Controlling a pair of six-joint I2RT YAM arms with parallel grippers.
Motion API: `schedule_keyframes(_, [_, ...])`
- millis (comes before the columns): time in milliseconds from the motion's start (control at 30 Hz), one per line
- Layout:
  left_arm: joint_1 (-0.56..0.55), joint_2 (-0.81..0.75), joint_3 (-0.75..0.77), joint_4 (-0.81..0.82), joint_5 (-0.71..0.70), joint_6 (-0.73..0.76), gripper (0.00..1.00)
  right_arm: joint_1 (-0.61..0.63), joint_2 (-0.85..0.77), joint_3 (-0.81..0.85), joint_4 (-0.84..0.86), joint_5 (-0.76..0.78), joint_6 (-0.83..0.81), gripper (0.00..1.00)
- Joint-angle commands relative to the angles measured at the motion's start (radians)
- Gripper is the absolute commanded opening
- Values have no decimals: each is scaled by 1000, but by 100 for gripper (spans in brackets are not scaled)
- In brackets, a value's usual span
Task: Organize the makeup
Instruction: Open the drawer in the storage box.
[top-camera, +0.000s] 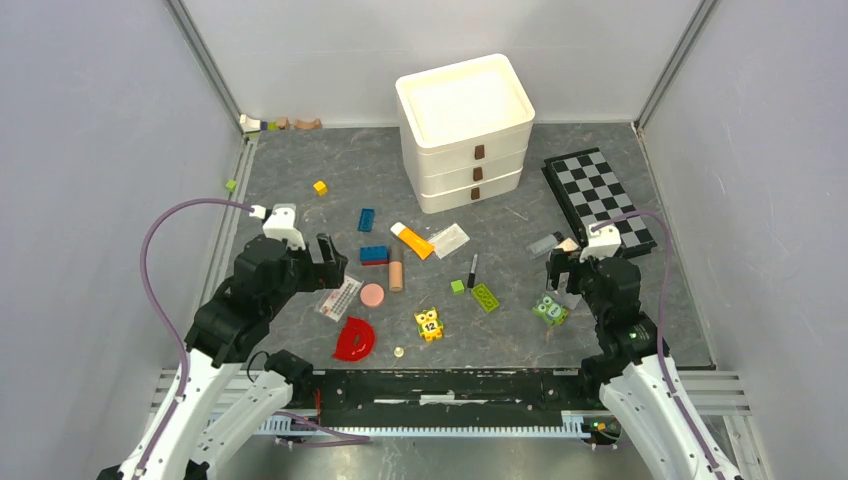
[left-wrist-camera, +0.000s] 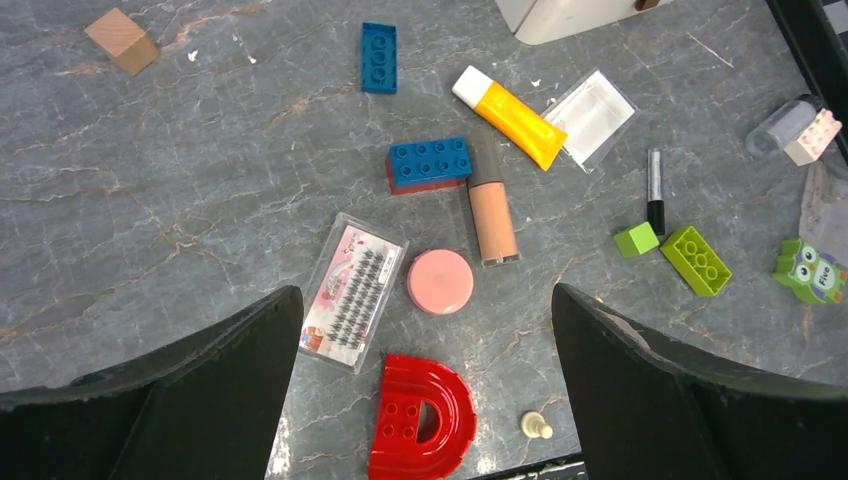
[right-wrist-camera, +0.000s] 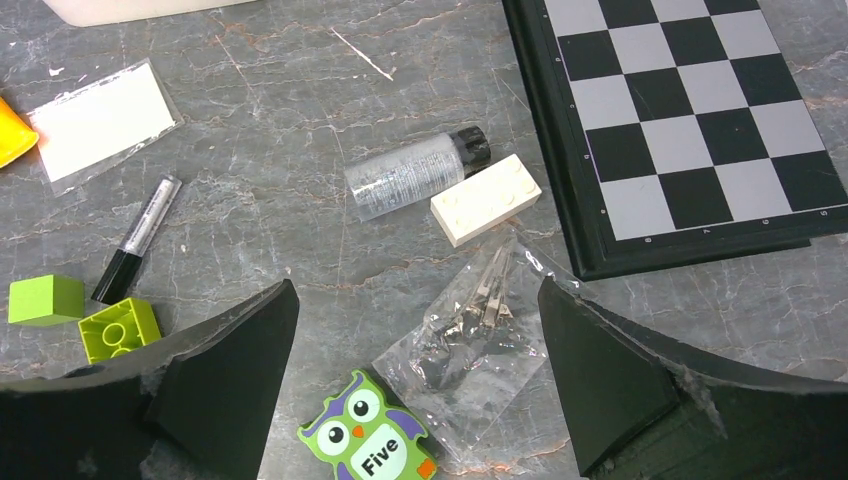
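Observation:
The makeup lies mid-table: an orange tube (top-camera: 412, 240) (left-wrist-camera: 515, 118), a beige stick (top-camera: 396, 272) (left-wrist-camera: 493, 215), a pink disc (top-camera: 372, 295) (left-wrist-camera: 440, 281), a black pencil (top-camera: 472, 270) (right-wrist-camera: 138, 240), a clear packet (top-camera: 448, 240) (left-wrist-camera: 590, 115) and a lash packet (top-camera: 340, 297) (left-wrist-camera: 353, 292). My left gripper (top-camera: 325, 262) (left-wrist-camera: 425, 300) is open and empty, above the pink disc and lash packet. My right gripper (top-camera: 565, 268) (right-wrist-camera: 417, 290) is open and empty, above a clear bag of clips (right-wrist-camera: 480, 340). A small clear bottle (right-wrist-camera: 415, 172) lies beyond it.
A white three-drawer unit (top-camera: 465, 130) stands at the back, its drawers shut. A chessboard (top-camera: 598, 200) lies at the right. Toy bricks, owl blocks (right-wrist-camera: 368, 440) (top-camera: 429, 323), a white brick (right-wrist-camera: 486, 198) and a red half-ring (left-wrist-camera: 420, 415) lie among the makeup.

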Motion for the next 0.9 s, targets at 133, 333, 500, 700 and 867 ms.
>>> schedule_keyframes(133, [-2, -19, 29, 17, -57, -42, 100, -1, 25, 54, -9, 64, 57, 97])
schedule_keyframes(333, [-2, -22, -9, 37, -55, -53, 100, -2, 159, 222, -157, 108, 173, 97])
schedule_keyframes(500, [-2, -22, -21, 53, -34, -53, 100, -3, 317, 379, -286, 117, 207, 97])
schedule_keyframes(700, [-2, -16, -27, 65, -20, -51, 100, -3, 379, 399, -191, -27, 257, 97])
schedule_keyframes(867, [-2, -21, -33, 76, -7, -48, 100, -4, 391, 331, 17, -127, 386, 98])
